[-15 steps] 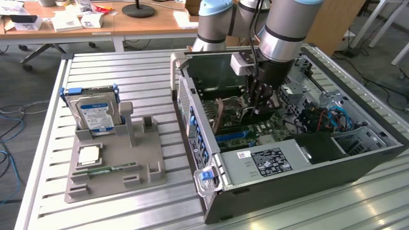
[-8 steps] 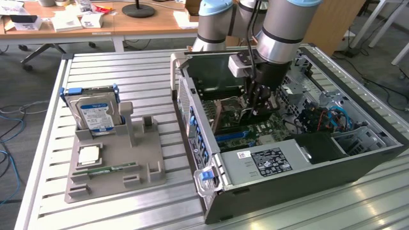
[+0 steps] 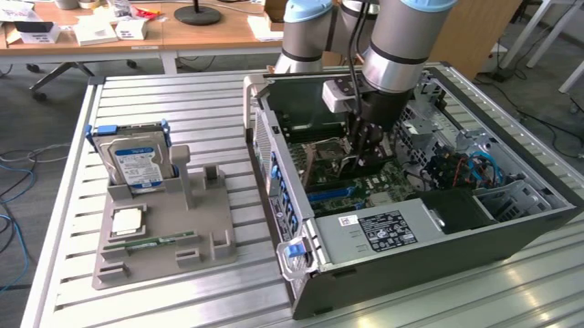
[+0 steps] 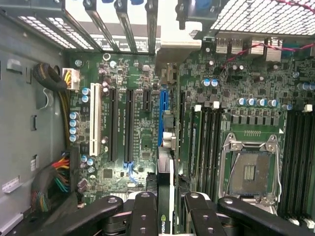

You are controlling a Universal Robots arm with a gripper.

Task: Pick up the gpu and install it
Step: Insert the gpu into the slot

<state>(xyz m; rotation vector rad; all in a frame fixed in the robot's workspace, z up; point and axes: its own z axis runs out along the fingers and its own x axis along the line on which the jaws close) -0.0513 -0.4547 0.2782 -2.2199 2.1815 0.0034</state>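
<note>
The gpu [image 4: 165,169] stands edge-on between my fingers [image 4: 145,211], a thin dark card with a green logo on its near end. My gripper [image 4: 167,199] is shut on it. The card hangs just above the motherboard [image 4: 138,147], in line with the long blue slot [image 4: 161,110]; I cannot tell whether it touches the slot. In the exterior view my gripper [image 3: 367,154] reaches straight down into the open computer case [image 3: 301,205], over the middle of the board, and the arm hides most of the card.
A grey parts holder [image 3: 164,232] at the exterior view's left carries a silver hard drive [image 3: 137,160], a green memory stick [image 3: 155,240] and a square chip [image 3: 126,220]. Inside the case are the power supply [image 3: 383,229], the processor socket [image 4: 251,172] and cable bundles [image 4: 54,179].
</note>
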